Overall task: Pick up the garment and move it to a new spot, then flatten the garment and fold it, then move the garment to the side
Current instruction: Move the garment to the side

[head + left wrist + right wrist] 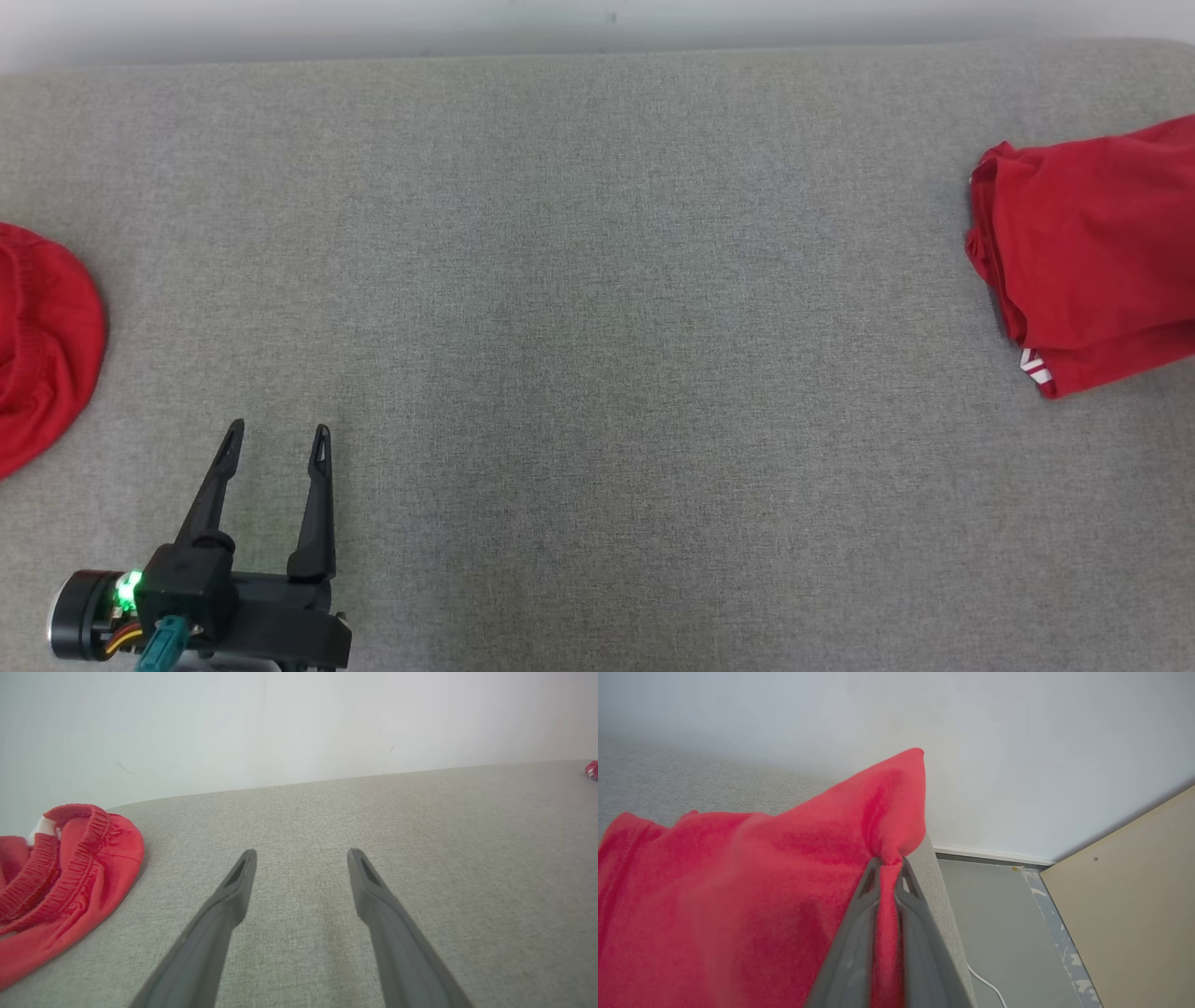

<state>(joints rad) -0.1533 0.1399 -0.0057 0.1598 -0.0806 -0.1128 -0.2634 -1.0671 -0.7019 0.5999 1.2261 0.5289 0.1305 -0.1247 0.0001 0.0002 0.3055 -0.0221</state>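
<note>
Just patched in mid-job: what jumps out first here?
Red on the grey surface: a red garment at the right edge and a second red piece with an elastic waistband at the left edge. The right gripper has its fingers pinched shut on the red garment; the left gripper hovers open at lower left.

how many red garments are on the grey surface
2. The waistband garment lies far left, beside the open left hand. The folded garment is far right, pinched in the right hand. Others may lie out of frame.

Grey fabric surface (597, 327), white wall (280, 728) behind; grey floor (994, 914), beige panel (1134, 905).
</note>
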